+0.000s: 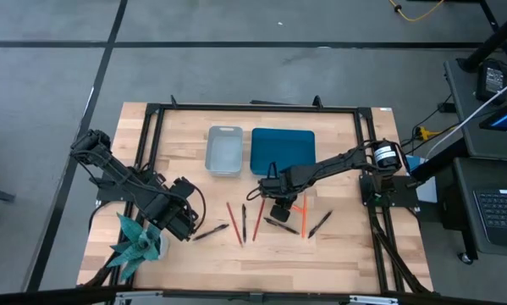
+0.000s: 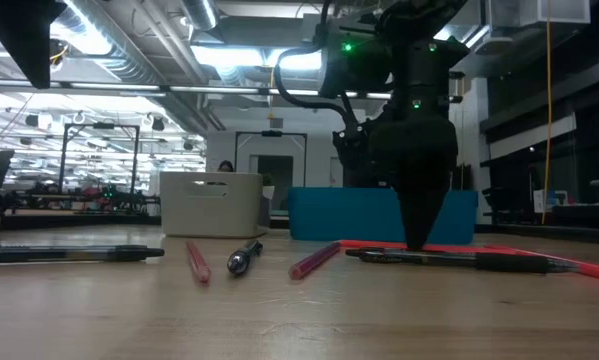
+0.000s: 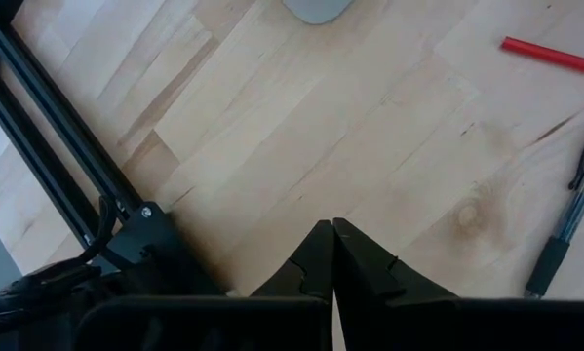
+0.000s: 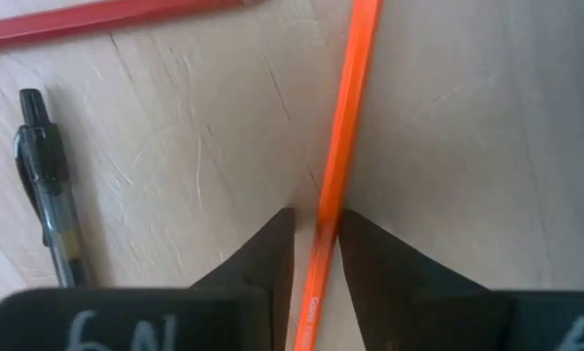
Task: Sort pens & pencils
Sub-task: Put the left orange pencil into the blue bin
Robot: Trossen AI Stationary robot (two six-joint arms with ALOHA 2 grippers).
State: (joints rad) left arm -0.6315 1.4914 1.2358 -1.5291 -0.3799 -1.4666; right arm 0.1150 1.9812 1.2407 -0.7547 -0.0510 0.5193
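Several black pens and red pencils lie flat in a loose row on the wooden table (image 1: 346, 246) near its front. My right gripper (image 4: 316, 244) points down at an orange pencil (image 4: 355, 88), which also shows in the high view (image 1: 301, 206). A red pencil (image 4: 106, 18) and a black pen (image 4: 48, 195) lie close beside it. My left gripper (image 3: 330, 255) is shut and hovers over bare wood at the table's left, near a black pen (image 3: 569, 224) and a red pencil (image 3: 555, 57). My right gripper is closing on the orange pencil's shaft (image 4: 329, 210) between its two fingers. It comes from above, pointing down, with the fingers across the pencil. The pencil still lies flat on the table and runs on past the fingers both ways.
A grey bin (image 1: 224, 151) and a blue tray (image 1: 283, 151) stand side by side toward the table's far edge. A teal object (image 1: 139, 241) sits at the near left corner by the left arm. A black frame (image 1: 151, 127) borders the table.
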